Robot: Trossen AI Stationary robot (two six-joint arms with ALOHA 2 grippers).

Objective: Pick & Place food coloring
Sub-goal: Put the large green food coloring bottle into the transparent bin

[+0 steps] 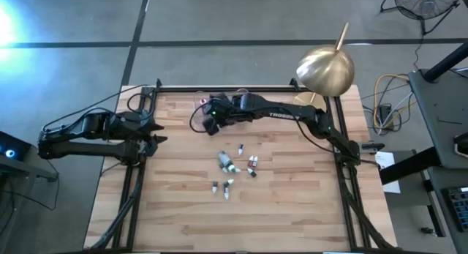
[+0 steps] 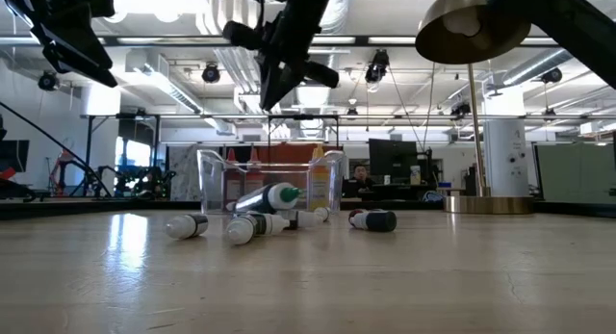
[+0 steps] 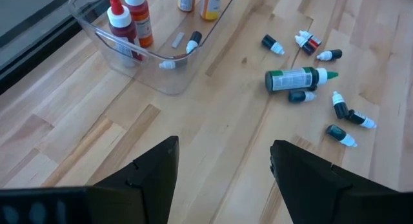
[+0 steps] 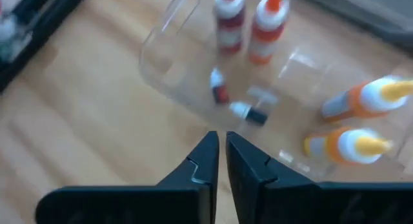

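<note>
Right gripper point(image 4: 221, 161) hangs over the clear plastic tray point(image 4: 169, 69), fingers together, empty. Two tiny dark food coloring bottles point(image 4: 249, 113) lie in the tray just ahead of it, beside four larger upright red and orange bottles point(image 4: 266, 27). Left gripper point(image 3: 222, 169) open, idle, well clear.

clear tray point(image 3: 103, 40) | brass lamp point(image 1: 325, 69) | fan point(image 1: 424, 1)

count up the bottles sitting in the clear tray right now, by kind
In the clear tray:
red squeeze bottles: 2
orange squeeze bottles: 2
tiny dropper bottles: 2
Total: 6
</note>
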